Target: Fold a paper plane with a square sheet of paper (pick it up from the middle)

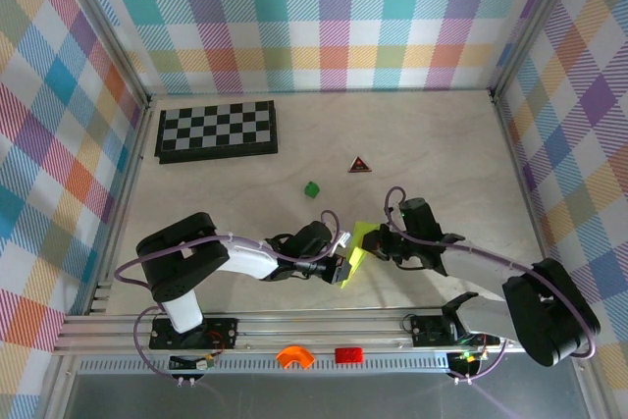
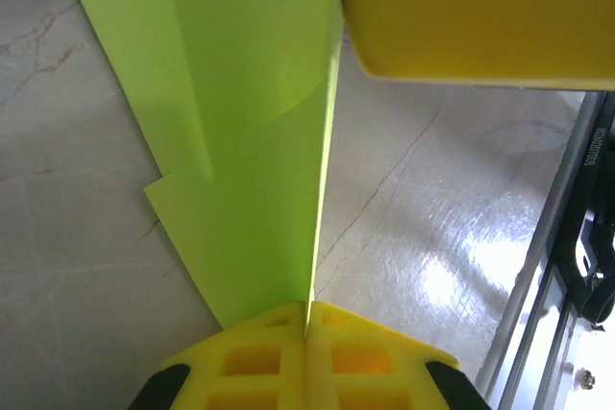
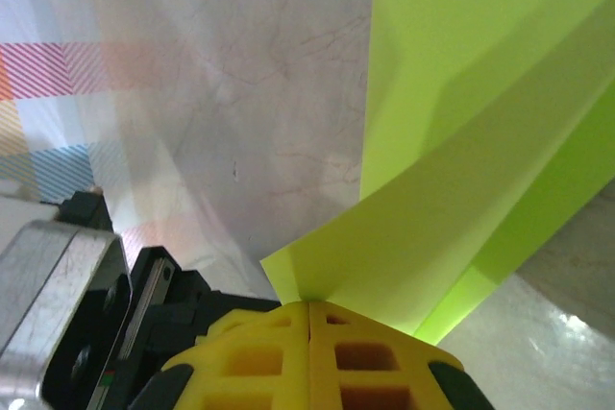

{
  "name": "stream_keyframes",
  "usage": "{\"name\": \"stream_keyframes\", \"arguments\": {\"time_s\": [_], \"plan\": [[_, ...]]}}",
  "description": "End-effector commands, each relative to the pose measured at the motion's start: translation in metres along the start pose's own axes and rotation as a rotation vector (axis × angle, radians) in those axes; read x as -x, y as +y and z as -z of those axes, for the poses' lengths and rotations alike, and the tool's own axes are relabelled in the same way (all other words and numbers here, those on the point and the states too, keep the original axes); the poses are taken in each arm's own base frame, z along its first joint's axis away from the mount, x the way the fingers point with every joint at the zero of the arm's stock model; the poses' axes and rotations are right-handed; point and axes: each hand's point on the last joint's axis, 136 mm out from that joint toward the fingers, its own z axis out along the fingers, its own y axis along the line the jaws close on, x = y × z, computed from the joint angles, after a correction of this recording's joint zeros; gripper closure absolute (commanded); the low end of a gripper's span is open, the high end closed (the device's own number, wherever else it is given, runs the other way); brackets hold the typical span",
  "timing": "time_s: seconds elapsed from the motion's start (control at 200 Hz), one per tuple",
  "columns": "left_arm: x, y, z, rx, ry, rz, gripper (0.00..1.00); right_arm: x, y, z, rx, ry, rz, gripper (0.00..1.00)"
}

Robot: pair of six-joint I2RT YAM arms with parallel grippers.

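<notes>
Top external view: both arms reach in toward each other over the near part of the table [image 1: 442, 144]. The paper plane [image 1: 355, 254] stands on edge between their tips. The left gripper [image 1: 342, 269] holds the sheet's near-left end and the right gripper [image 1: 377, 239] its far-right end, with only the lime paper between the two.

From the left wrist, that gripper's fingers [image 2: 259, 362] are pressed together with the paper's folded edge caught in the seam between them. The sheet runs straight out ahead of the fingertips, and a layered flap steps off to their left. A blunt yellow finger [image 2: 480, 16] meets the paper's far end, ahead and to the right.

From the right wrist, the pads [image 3: 259, 352] are likewise closed on a corner of the paper, whose creased panels fan out ahead and to the right.

Well beyond both grippers lie a small green block [image 1: 311, 187], a dark triangular piece [image 1: 360, 165] and a chessboard [image 1: 217, 131].
</notes>
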Motion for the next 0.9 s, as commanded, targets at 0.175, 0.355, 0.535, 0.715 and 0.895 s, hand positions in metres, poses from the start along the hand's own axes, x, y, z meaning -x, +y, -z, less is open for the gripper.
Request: {"name": "stream_keyframes", "arguments": {"time_s": [0.175,0.355,0.535,0.715,0.895], "plan": [[-0.055,0.037,-0.007,0.099,0.174,0.092,0.98,0.017,-0.003,-0.005,-0.061,-0.042,-0.011,0.98],[-0.055,0.037,-0.008,0.100,0.177,0.092,0.98,0.019,-0.005,-0.011,-0.069,-0.028,-0.022,0.98],[-0.055,0.038,-0.006,0.113,0.181,0.095,0.98,0.019,-0.018,-0.011,-0.140,-0.030,-0.046,0.98],[-0.055,0.038,-0.008,0.109,0.188,0.097,0.97,0.016,-0.026,-0.013,-0.166,-0.016,-0.058,0.98],[-0.057,0.038,-0.009,0.109,0.201,0.101,0.96,0.015,-0.030,-0.015,-0.180,-0.009,-0.066,0.98]]}}
